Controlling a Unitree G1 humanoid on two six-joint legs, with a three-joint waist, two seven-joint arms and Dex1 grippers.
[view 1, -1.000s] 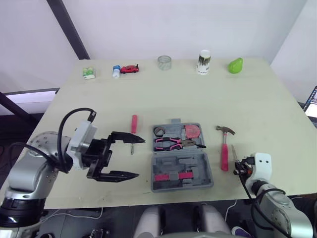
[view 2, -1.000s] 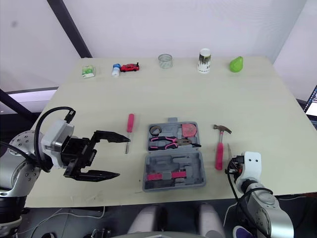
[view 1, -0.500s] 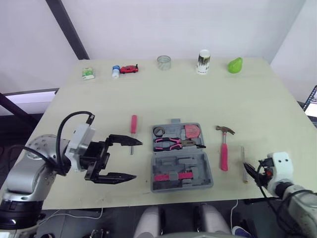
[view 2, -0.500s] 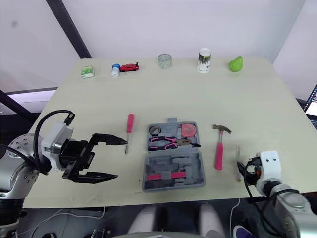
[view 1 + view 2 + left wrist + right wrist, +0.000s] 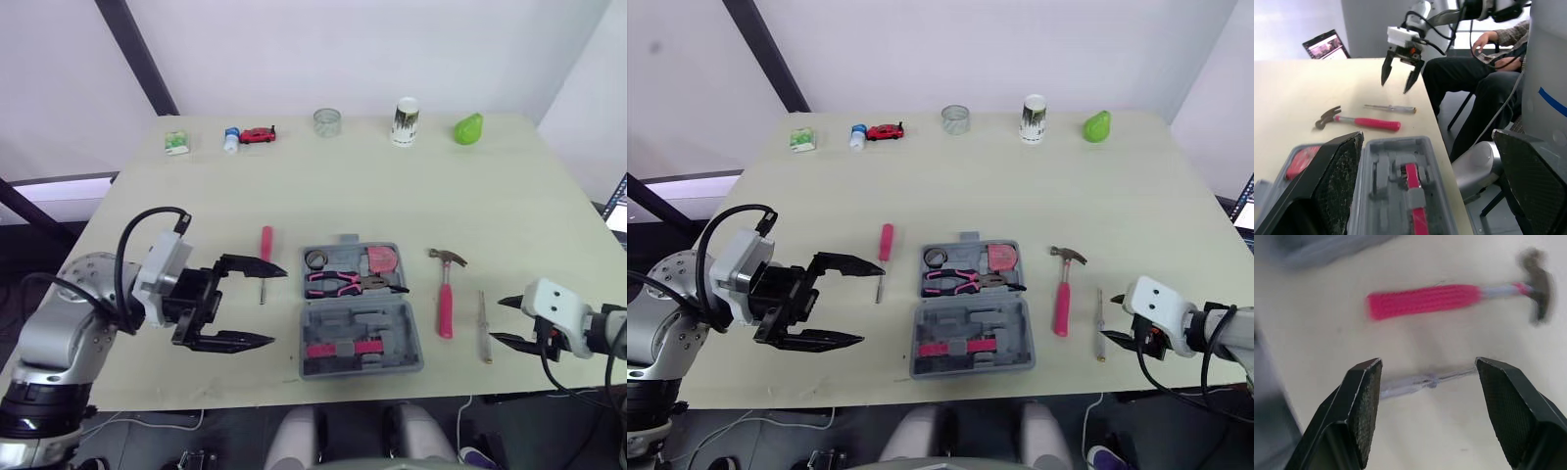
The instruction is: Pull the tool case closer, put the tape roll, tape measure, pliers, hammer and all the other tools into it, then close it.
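A test lab: pale table (image 5: 343, 186), laptop (image 5: 1326, 44), seated person (image 5: 1462, 73).

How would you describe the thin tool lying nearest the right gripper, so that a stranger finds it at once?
Start at the open grey tool case and go to the robot's right, past the hammer. Beyond it, close to the right gripper, lies a thin screwdriver, roughly parallel to the hammer. Unlike the hammer with its pink handle, it is pale and far slimmer.

Grey tool case (image 5: 361, 338) open, pliers (image 5: 343, 283) inside; pink hammer (image 5: 445, 299) flat just right.
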